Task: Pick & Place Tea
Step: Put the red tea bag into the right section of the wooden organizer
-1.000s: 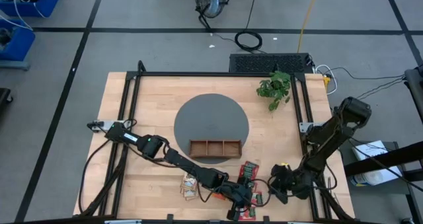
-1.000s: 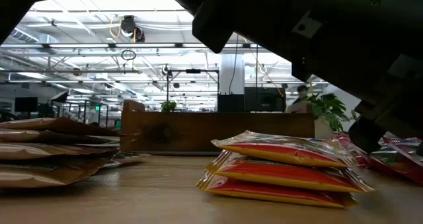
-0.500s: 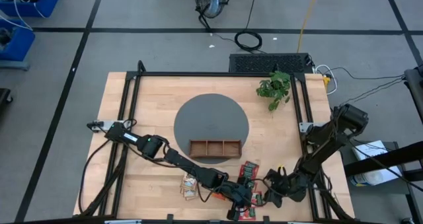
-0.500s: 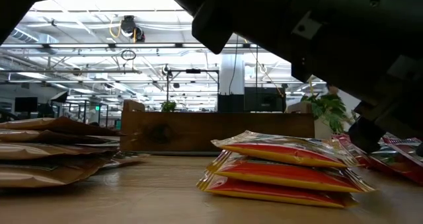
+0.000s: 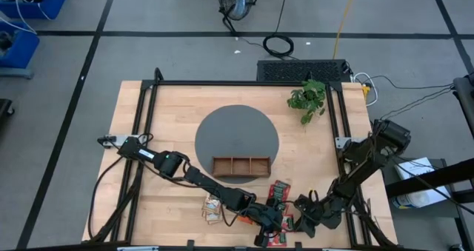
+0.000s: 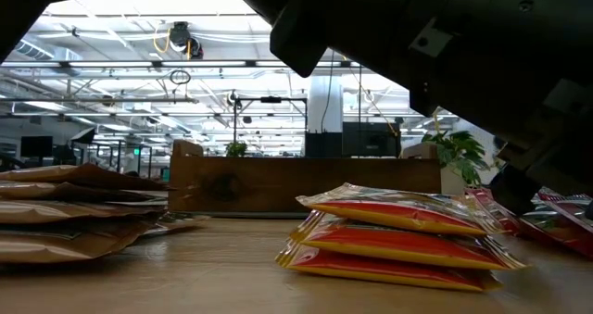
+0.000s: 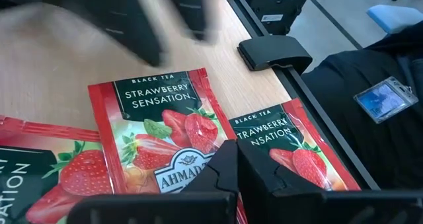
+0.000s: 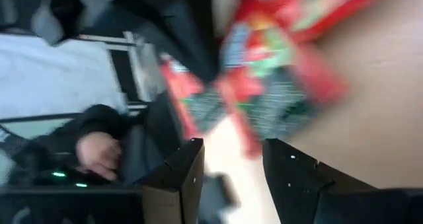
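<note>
Near the table's front edge, closed left end effector (image 5: pixel 275 223) partly hides red tea packets (image 7: pixel 162 128); right end effector (image 5: pixel 302 220) open, blurred

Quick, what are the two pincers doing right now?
Left pincer: shut, empty, over the red tea packets.
Right pincer: open, holding nothing.
</note>
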